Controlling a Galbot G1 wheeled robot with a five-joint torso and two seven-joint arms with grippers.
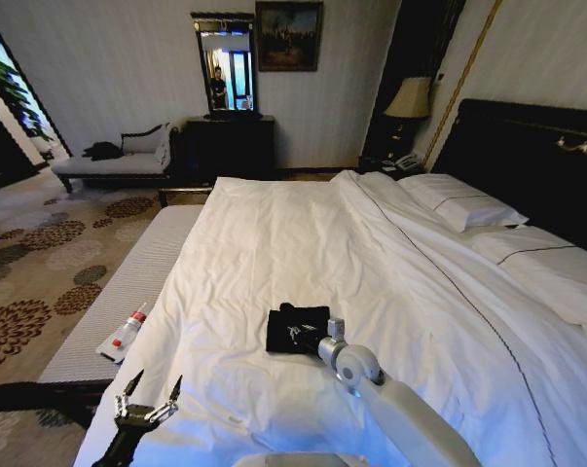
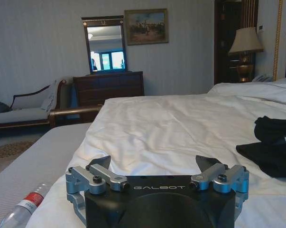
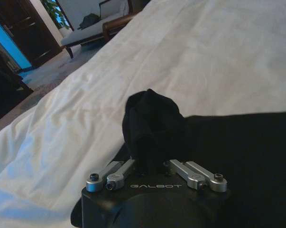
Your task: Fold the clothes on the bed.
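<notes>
The black T-shirt [image 1: 295,327] lies on the white duvet of the bed [image 1: 303,243], toward the near end and a little left of the middle, and it's a compact dark bundle, roughly square from above. The right end effector [image 1: 305,337] is down on it, the pale arm reaching in from the near right. From the right wrist view, the fingers are drawn in close and a bunched hump of black fabric [image 3: 152,126] stands up between them, so that's a pinch on the cloth, with the rest of the shirt spread flat to the right and under the gripper.

Over on the near left edge of the bed, the left end effector [image 1: 148,399] hovers just above the duvet, fingers spread wide, holding nothing, well apart from the shirt. Its wrist view has the shirt off to one side, untouched.

My read: a fold is laid, right arm still at a gathered edge, and the shirt looks most of the way to a tidy packet. The next move calls for letting go of that pinched fabric and drawing back from the bundle rather than dragging the whole thing; soft cloth like this will slump or trail if lifted unevenly.

A plastic bottle [image 1: 126,334] rests on the grey bench beside the bed.
</notes>
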